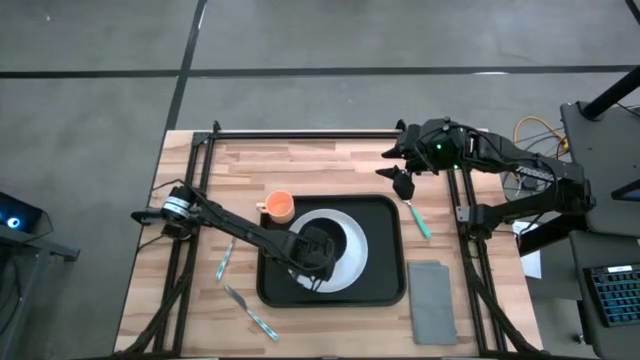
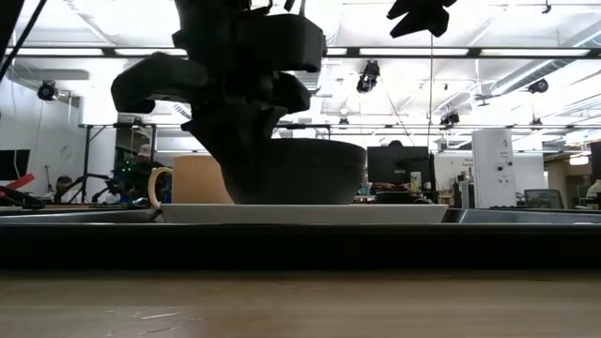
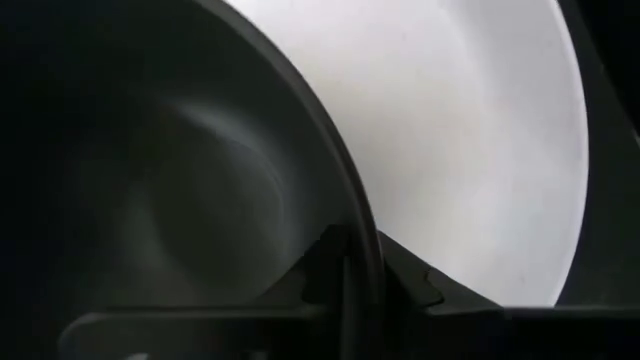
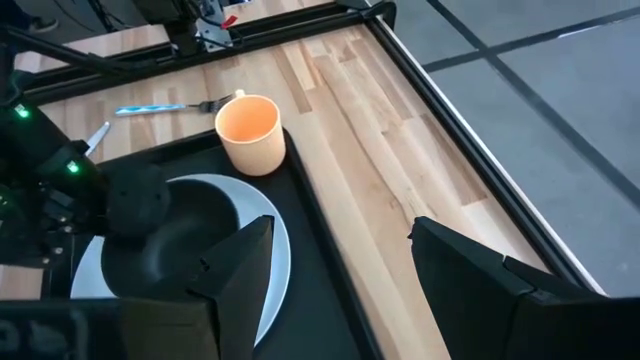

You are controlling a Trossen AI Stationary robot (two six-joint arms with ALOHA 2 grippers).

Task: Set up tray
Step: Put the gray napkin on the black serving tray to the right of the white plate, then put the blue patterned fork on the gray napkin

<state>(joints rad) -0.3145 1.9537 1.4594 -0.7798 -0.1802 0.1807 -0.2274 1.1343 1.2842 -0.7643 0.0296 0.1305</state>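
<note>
On the white plate (image 1: 350,250) within the tray (image 1: 385,290), my left gripper (image 1: 312,262) fingers pinch the dark bowl (image 4: 190,245) rim; I should release gently, right gripper (image 1: 403,178) fingers spread.

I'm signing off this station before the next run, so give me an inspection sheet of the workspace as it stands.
Surface: wooden table, mostly bare at the far side.
Job's things: black tray holds a white plate with a dark bowl on it; orange cup at the tray's far left corner.
Clutter: grey napkin right of the tray; fork and another utensil on its left, a green-handled utensil on its right.
Hands: left hand pinching the bowl's rim; right hand open, raised near the tray's far right corner.
Cables: yellow and other wires beyond the right edge.
Surroundings: monitors and a seated person behind.
</note>
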